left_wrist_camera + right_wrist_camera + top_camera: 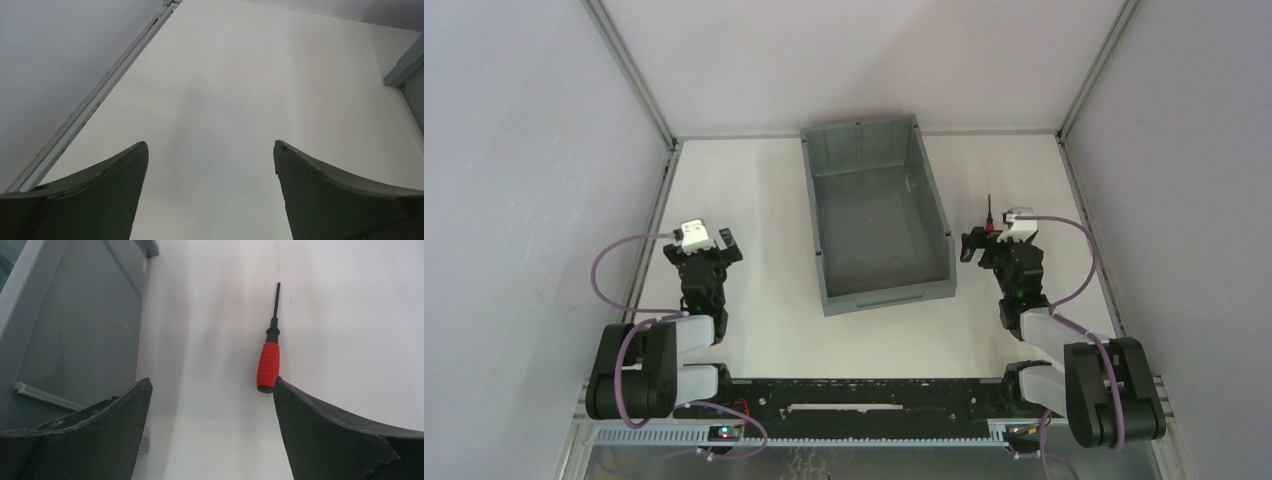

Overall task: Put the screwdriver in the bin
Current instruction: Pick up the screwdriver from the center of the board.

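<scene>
Lying beyond the right gripper point(210, 382), spread wide and empty, the screwdriver point(268, 365) has the tall-walled bin point(75, 340) on its left

From above, the right gripper point(990, 240) hid most of the screwdriver point(989, 210), only its thin shaft and a speck of red showing. The right wrist view cut the bin point(75, 335) off at its left and top edges; the left wrist view caught just one corner at its right edge.

Red-handled, black-shafted screwdriver point(268, 366) flat outside the upright grey bin point(879, 220), near its right wall.
</scene>
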